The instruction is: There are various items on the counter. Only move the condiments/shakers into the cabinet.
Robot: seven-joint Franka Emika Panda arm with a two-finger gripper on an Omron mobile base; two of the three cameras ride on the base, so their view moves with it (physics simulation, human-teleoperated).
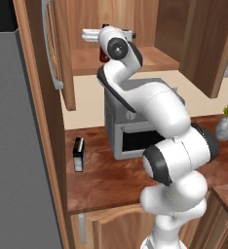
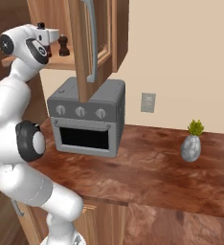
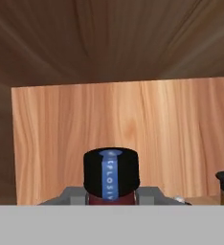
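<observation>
Inside the open cabinet, above the counter, the gripper is clamped on the red sauce bottle, with the pepper mill on the shelf nearby.

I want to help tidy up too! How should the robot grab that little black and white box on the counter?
The black-and-white box stands upright on the counter, tall and narrow, with bare wood all round it. Probably best to come straight down from above and pinch its two tall sides near the top, since that is its narrow way across.
</observation>
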